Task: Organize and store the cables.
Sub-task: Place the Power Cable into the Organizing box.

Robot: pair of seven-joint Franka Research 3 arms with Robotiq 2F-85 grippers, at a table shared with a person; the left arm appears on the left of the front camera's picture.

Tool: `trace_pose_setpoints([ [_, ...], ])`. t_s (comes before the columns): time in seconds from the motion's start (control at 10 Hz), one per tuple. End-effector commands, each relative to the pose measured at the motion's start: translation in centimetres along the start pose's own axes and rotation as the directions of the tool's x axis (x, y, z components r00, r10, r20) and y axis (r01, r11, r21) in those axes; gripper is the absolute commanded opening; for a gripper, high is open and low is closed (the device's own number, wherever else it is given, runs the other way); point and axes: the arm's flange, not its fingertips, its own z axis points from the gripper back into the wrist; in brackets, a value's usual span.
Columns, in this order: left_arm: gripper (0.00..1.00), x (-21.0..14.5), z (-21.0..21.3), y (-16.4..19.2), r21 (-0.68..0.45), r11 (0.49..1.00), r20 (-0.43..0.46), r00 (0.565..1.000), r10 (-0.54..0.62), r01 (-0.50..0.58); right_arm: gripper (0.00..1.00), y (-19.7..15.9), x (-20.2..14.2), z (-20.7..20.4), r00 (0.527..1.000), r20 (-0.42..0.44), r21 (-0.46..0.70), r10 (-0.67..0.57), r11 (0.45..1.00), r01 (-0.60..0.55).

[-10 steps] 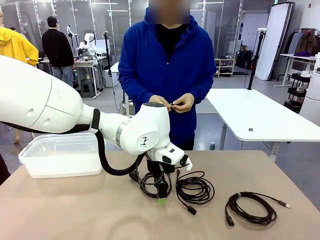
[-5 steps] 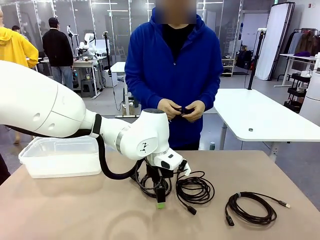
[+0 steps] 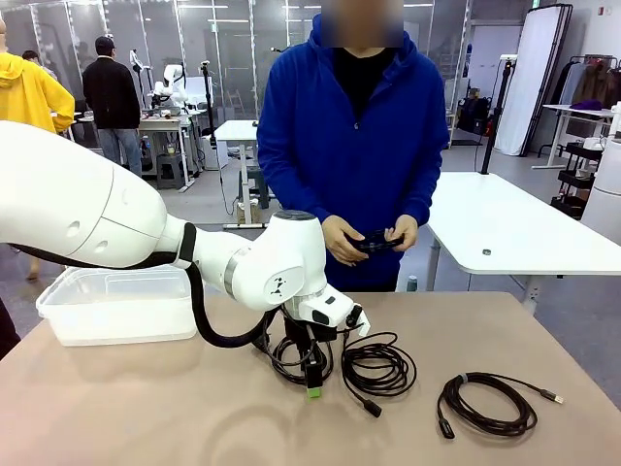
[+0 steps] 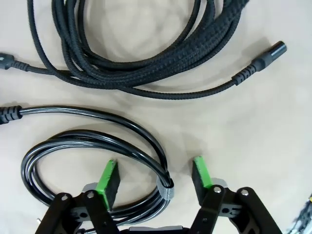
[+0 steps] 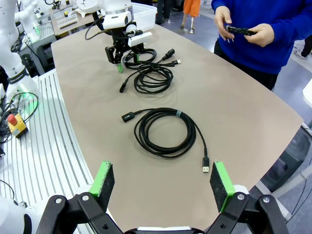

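Front view: three coiled black cables lie on the table across its middle and right. A fourth cable is in the person's hands. The clear storage bin at the far left corner looks empty, so nothing is stored yet (my judgement).

Left wrist view: my left gripper stands partly apart, straddling the glossy coil at its silver band without touching it.

Right wrist view: my right gripper gapes wide, holding nothing, above the silver-tipped coil toward the right edge.
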Motion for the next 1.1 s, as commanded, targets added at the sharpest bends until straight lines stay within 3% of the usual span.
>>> trace_pose_setpoints([
  [0.0,0.00,-0.1,-0.7,-0.2,-0.003,1.000,-0.009,1.000,-0.002,0.002,1.00,-0.1,0.3,0.1,1.000,0.015,-0.003,-0.004,1.000,0.004],
  [0.1,0.00,0.1,-0.6,-0.1,-0.006,1.000,-0.011,1.000,0.003,-0.003,1.00,-0.1,0.3,0.1,1.000,0.015,-0.003,-0.004,1.000,0.004],
  [0.2,0.14,0.0,-0.5,-0.2,-0.015,1.000,-0.015,1.000,0.019,-0.019,1.00,-0.1,0.3,0.1,1.000,0.015,-0.003,-0.004,1.000,0.004],
  [0.4,0.00,-0.1,0.3,-0.3,-0.019,0.998,-0.033,0.998,0.054,-0.054,1.00,-0.1,0.3,0.1,1.000,0.015,-0.003,-0.004,1.000,0.004],
  [0.8,0.00,-0.7,2.8,-0.6,-0.035,0.996,-0.032,0.996,0.081,-0.082,1.00,-0.1,0.3,0.1,1.000,0.015,-0.003,-0.004,1.000,0.004],
  [1.0,0.00,-1.4,6.6,-1.6,-0.027,0.998,-0.026,0.998,0.056,-0.057,1.00,-0.1,0.3,0.1,1.000,0.015,-0.003,-0.004,1.000,0.004],
])
